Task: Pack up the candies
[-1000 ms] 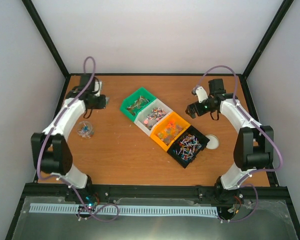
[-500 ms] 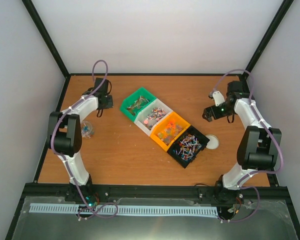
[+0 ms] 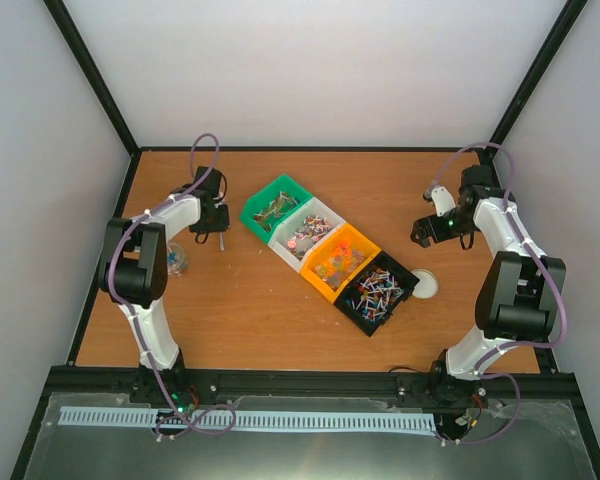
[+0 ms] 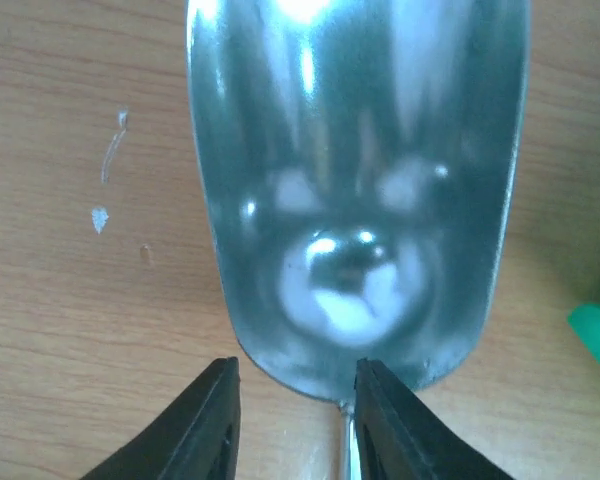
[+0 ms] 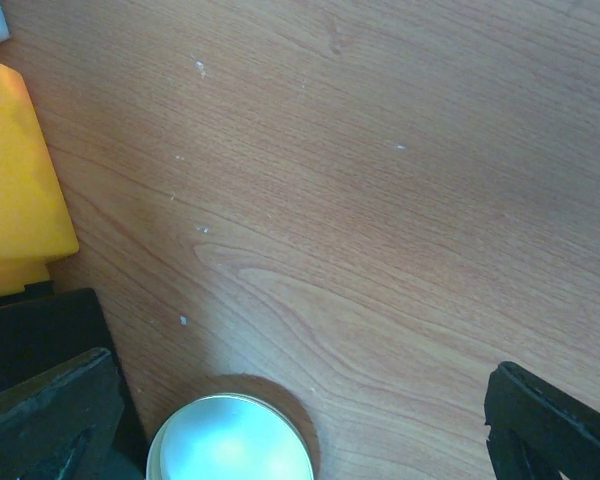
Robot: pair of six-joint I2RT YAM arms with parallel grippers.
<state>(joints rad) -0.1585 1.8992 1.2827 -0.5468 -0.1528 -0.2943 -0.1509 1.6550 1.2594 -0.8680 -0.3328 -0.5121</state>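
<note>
While the candies (image 3: 379, 287) lie sorted by kind in four bins (image 3: 252, 215) set in a slanting row across the middle of the counter (image 3: 280, 320), the left hand (image 4: 295, 405) hangs low over a metal scoop (image 4: 360, 200) at the far left, near the green bin. Its fingers (image 4: 210, 430) stand slightly parted. The scoop's thin handle lies between them, close against one finger but not clamped. A few more candies sit in a small clear cup (image 3: 172, 260) near the left edge. The right hand (image 5: 300, 415) is spread wide above bare wood to the right of the row. A round white disc (image 5: 230, 445) lies below it, just beside the black bin (image 5: 40, 330).
</note>
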